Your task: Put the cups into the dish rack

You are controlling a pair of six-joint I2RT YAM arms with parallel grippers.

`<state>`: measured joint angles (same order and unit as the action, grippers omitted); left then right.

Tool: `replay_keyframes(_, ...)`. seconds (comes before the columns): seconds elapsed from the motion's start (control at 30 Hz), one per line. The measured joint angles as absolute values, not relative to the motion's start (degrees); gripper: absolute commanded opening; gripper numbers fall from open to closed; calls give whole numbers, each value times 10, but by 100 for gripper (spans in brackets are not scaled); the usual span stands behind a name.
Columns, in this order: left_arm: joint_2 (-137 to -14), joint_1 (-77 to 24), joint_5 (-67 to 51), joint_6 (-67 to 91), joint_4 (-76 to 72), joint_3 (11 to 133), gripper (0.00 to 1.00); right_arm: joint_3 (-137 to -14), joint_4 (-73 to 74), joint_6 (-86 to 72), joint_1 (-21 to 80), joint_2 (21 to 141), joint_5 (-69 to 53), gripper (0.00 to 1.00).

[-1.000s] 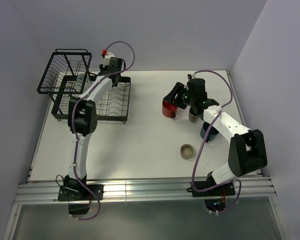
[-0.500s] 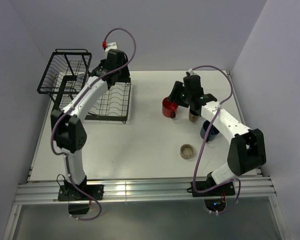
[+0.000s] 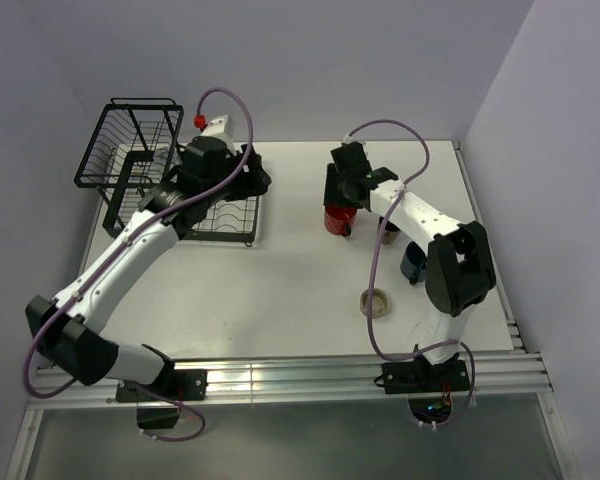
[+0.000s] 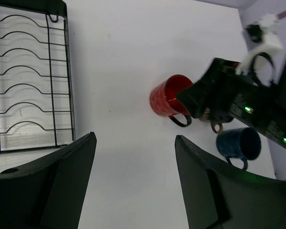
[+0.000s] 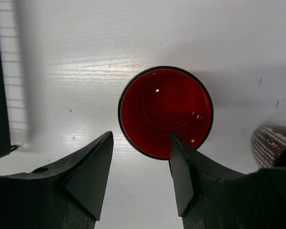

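Overhead, right gripper (image 3: 338,200): we see it hanging directly above the red mug (image 3: 337,222), which stands upright on the table (image 3: 280,290), well apart from the dish rack (image 3: 130,150).
Top view, left gripper (image 3: 258,182): it hovers over the right-hand edge of the rack's plate tray (image 3: 225,215), carrying nothing.
Top view, other cups: the tan cup (image 3: 385,233) and dark blue mug (image 3: 413,265) sit just beside the red mug on its right, and the low beige cup (image 3: 375,301) stands nearer the bases. We cannot pick out the clear glass.
Top view, room: the table between mug and tray is bare, so we judge the carry lane open. The left arm (image 3: 130,250) slants across the rack side and needs minding.
Left wrist view, claw: jaws stand wide with only bare table between them.
Left wrist view, edges: the tray's wire rim runs along the left, and the right arm (image 4: 248,102) hides most of the tan cup.
Right wrist view, claw: jaws are parted and grip nothing. One is outside the mug's near wall, the other over its mouth, so we read a wall pinch as the step in hand.
Right wrist view, doing it well: we would sink the jaws well below the rim, close squarely, then lift straight up before swinging rackward.
Right wrist view, edges: the tan cup is close on the right, and the rack's edge shows at far left.
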<state>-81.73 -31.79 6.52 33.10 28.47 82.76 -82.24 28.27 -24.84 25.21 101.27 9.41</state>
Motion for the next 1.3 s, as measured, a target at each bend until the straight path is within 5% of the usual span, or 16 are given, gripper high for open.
replay_keyframes(0.53, -717, -318, 48, 337, 272, 746, 75, -889, 331, -226, 284, 1111, 129, 55)
replay_keyframes(0.9, -717, -318, 49, 338, 264, 727, 74, -897, 338, -216, 287, 1144, 131, 20)
replay_keyframes(1.0, -718, -318, 49, 339, 259, 719, 74, -900, 341, -213, 287, 1147, 132, 0)
replay_keyframes(1.3, -738, -286, -12, 360, 201, 689, 81, -908, 360, -214, 287, 1138, 111, 0)
